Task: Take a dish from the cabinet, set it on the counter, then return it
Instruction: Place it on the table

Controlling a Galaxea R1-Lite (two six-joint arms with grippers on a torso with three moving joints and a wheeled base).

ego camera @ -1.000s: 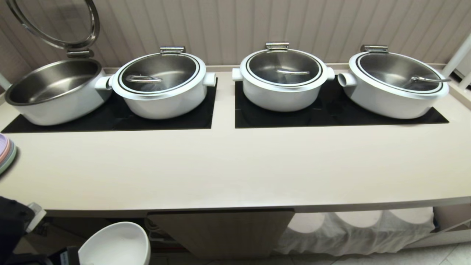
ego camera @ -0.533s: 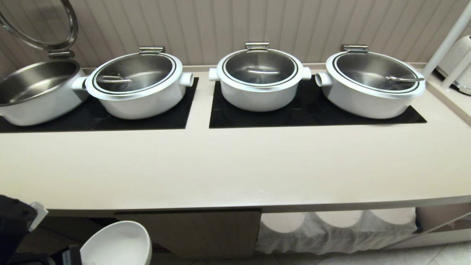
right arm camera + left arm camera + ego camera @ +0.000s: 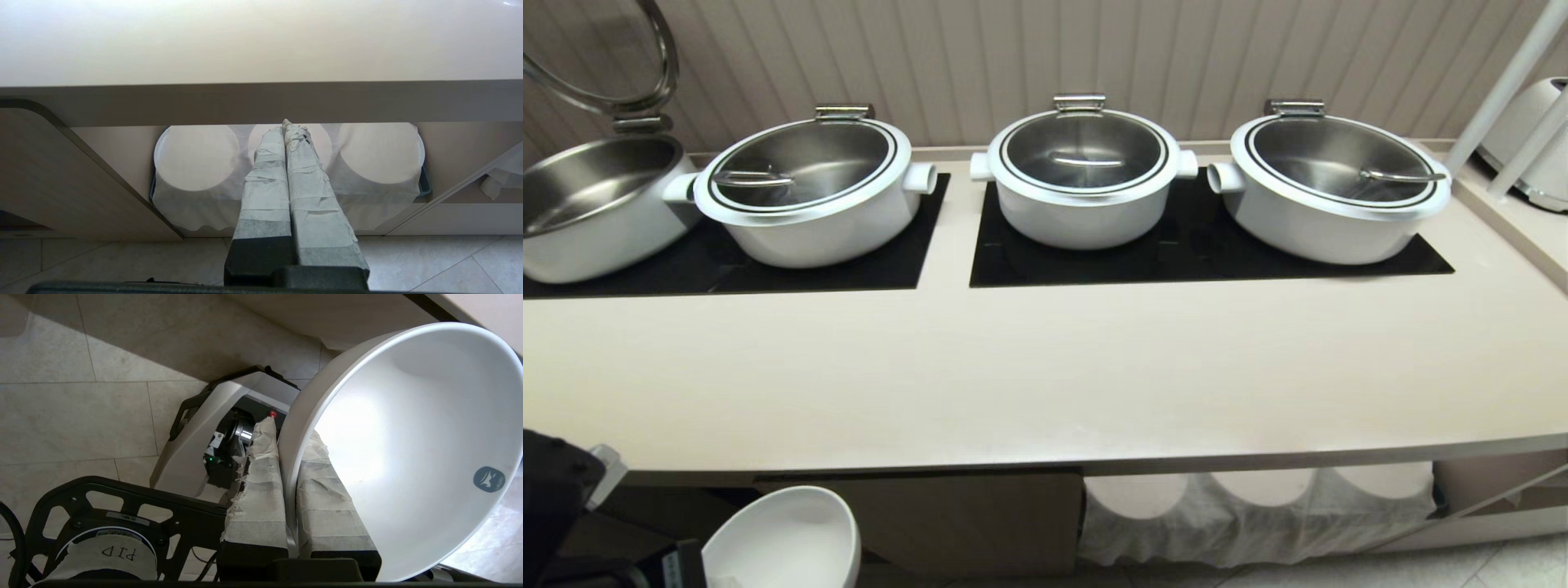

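Cream counter (image 3: pixel 1045 384) w/ pots sits above left gripper (image 3: pixel 290 457) – clamped on the dish (image 3: pixel 408 445) rim, below counter edge – next: lift, set it down; right gripper (image 3: pixel 288 130) pinched empty.

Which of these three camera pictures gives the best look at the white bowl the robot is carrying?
The left wrist view: the dish fills much of it, its rim pinched by the left gripper, a small blue mark inside. The head view catches only part of it, at the bottom edge below the counter. The right wrist view shows none of it.
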